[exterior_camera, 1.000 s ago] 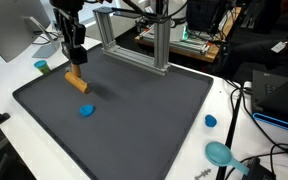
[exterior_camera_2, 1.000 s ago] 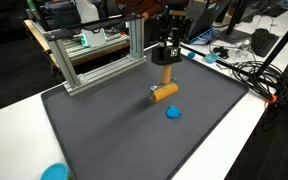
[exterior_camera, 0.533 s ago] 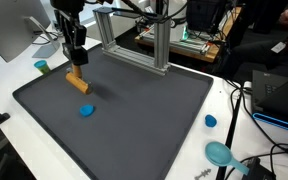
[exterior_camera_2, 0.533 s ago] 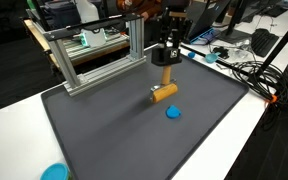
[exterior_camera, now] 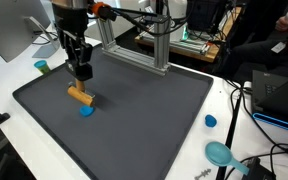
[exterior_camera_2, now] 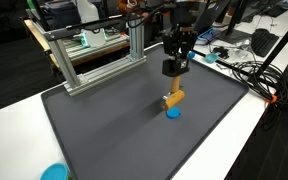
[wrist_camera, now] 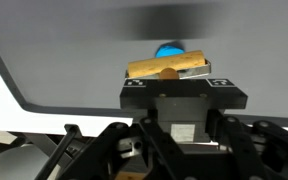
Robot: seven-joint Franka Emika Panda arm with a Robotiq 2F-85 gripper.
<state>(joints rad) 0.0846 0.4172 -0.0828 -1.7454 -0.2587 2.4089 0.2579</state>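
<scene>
My gripper (exterior_camera: 81, 84) is shut on an orange roller (exterior_camera: 79, 96), gripping it by its handle. It holds the roller just above a small blue disc (exterior_camera: 86, 110) on the black mat (exterior_camera: 149, 110). In both exterior views the roller (exterior_camera_2: 172, 99) hangs under the fingers, with the disc (exterior_camera_2: 174, 113) right below it. In the wrist view the roller (wrist_camera: 144, 68) lies crosswise between the fingertips (wrist_camera: 169, 74) and the disc (wrist_camera: 169, 47) shows just beyond it.
An aluminium frame (exterior_camera: 134, 38) stands at the mat's back edge, also seen in an exterior view (exterior_camera_2: 94, 55). A blue cap (exterior_camera: 211, 121) and a teal object (exterior_camera: 220, 153) lie on the white table beside cables. A small teal cup (exterior_camera: 42, 66) sits off the mat.
The gripper has moved a little down and sideways with the orange roller in it. The roller has turned and is now over the blue disc. The disc has not moved.
</scene>
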